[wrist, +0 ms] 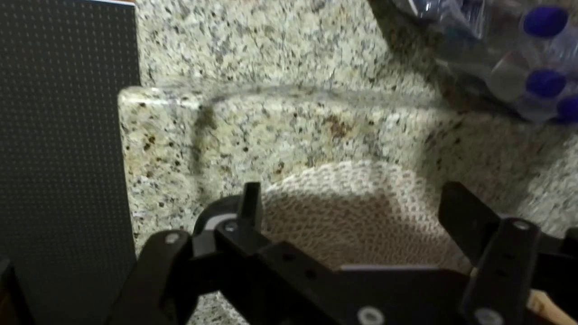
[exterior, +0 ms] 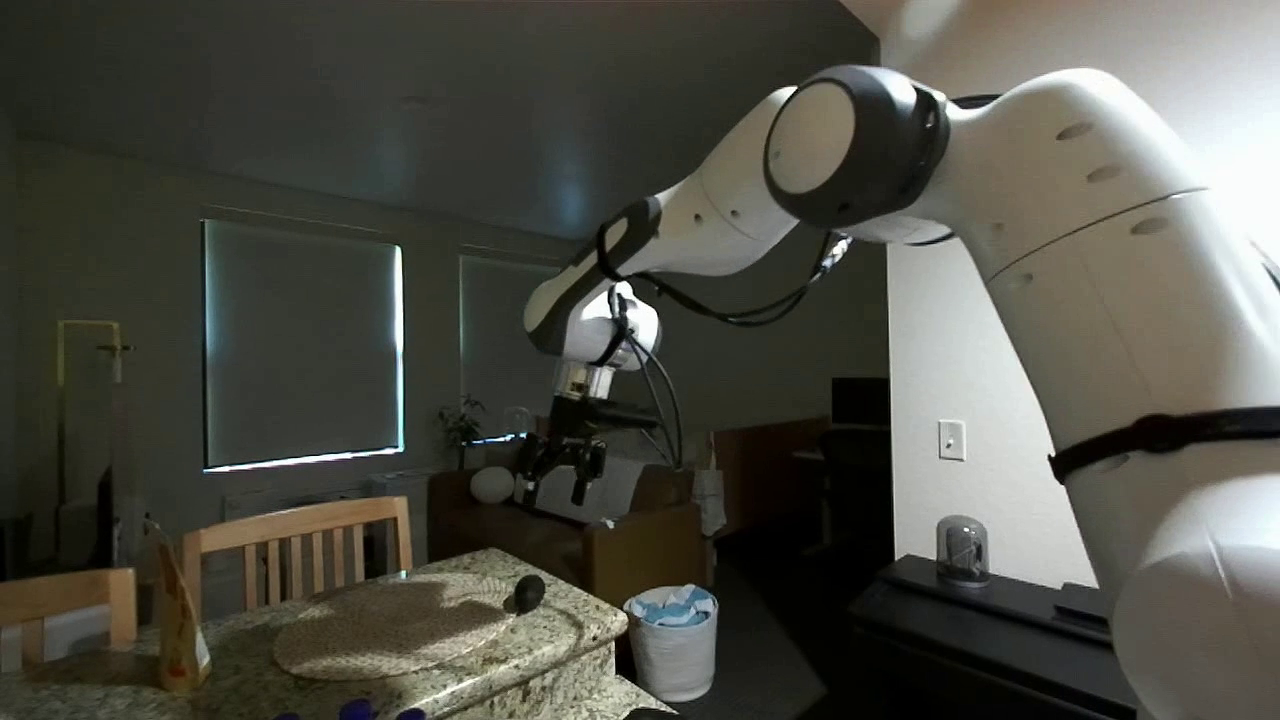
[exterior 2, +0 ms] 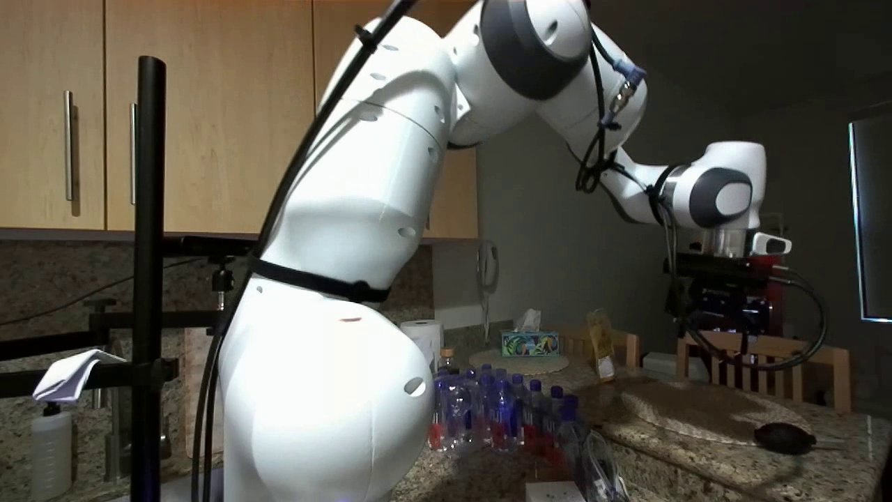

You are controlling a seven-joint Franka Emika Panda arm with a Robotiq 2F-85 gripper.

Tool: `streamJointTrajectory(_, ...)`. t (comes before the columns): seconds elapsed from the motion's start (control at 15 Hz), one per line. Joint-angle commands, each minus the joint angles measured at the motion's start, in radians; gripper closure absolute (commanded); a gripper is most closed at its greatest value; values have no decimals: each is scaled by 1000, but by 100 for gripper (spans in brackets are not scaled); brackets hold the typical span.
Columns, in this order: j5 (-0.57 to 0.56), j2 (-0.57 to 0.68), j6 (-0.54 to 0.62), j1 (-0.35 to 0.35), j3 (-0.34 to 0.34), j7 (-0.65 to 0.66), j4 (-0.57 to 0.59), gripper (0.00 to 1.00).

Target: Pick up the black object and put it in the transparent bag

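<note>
The black object (exterior: 529,594) is a small rounded lump on the granite counter at the edge of a round beige mat. It also shows in an exterior view (exterior 2: 785,438) with a thin pale stem. In the wrist view the black object (wrist: 218,208) is partly hidden behind the left finger. My gripper (exterior: 556,490) is open and empty, well above the counter. In the wrist view the gripper (wrist: 352,194) has its fingers wide apart with the mat below between them. The transparent bag (exterior: 680,608) is on the counter beside the clear bottles.
The beige mat (exterior: 395,630) lies on the granite counter (exterior: 575,625). Several clear bottles with purple caps (exterior 2: 502,411) stand near the robot's base. A yellow pouch (exterior: 180,630) stands beside the mat. Wooden chairs (exterior: 300,515) and a brown sofa (exterior: 640,560) are behind the counter.
</note>
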Motion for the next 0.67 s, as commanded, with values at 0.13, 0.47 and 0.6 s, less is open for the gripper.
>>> streamJointTrajectory(0.13,-8,330,171,0,36,292,368,0)
streamJointTrajectory(0.47,-48,543,197,-15,-18,546,661,0)
streamJointTrajectory(0.6,-68,597,207,-17,-55,649,717,0)
